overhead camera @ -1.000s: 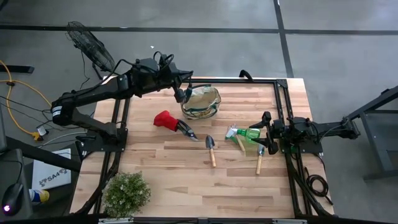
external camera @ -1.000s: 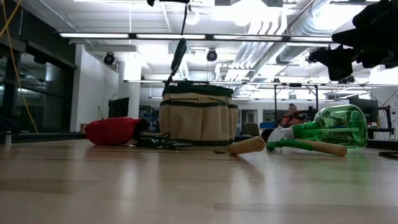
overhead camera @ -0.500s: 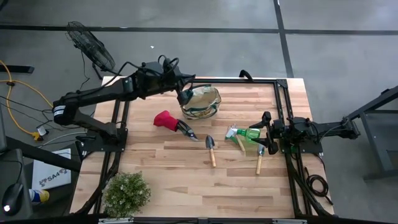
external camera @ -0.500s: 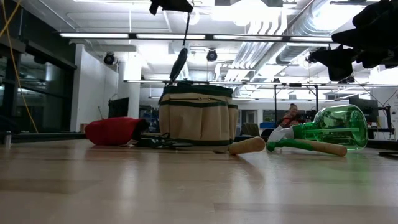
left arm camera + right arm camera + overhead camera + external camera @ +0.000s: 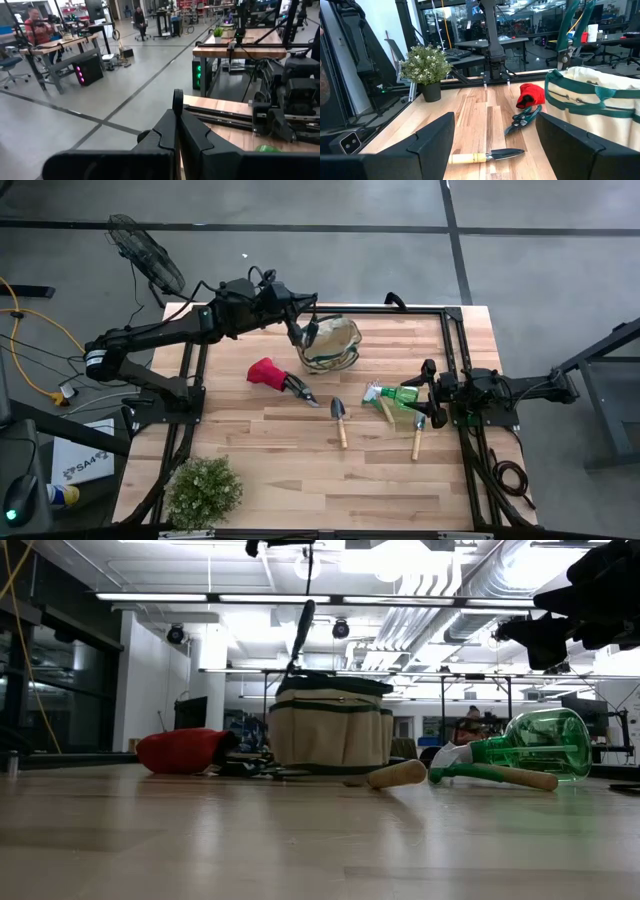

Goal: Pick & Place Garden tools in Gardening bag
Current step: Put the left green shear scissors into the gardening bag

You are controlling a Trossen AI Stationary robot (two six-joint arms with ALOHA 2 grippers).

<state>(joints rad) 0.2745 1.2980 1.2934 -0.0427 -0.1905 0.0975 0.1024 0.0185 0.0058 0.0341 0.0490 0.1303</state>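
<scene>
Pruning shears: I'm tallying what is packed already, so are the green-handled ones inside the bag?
No, the pruning shears lie on the table beside the gardening bag, in the high view.

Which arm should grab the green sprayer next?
Probably the right: its hand is open right beside the green sprayer, while the left hand is shut on the gardening bag handle, far away.

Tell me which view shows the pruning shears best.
Right wrist view: the pruning shears lie unobstructed, green handles and blades clear. High view shows them small; low view shows only a low dark shape; left wrist view shows none.
</scene>
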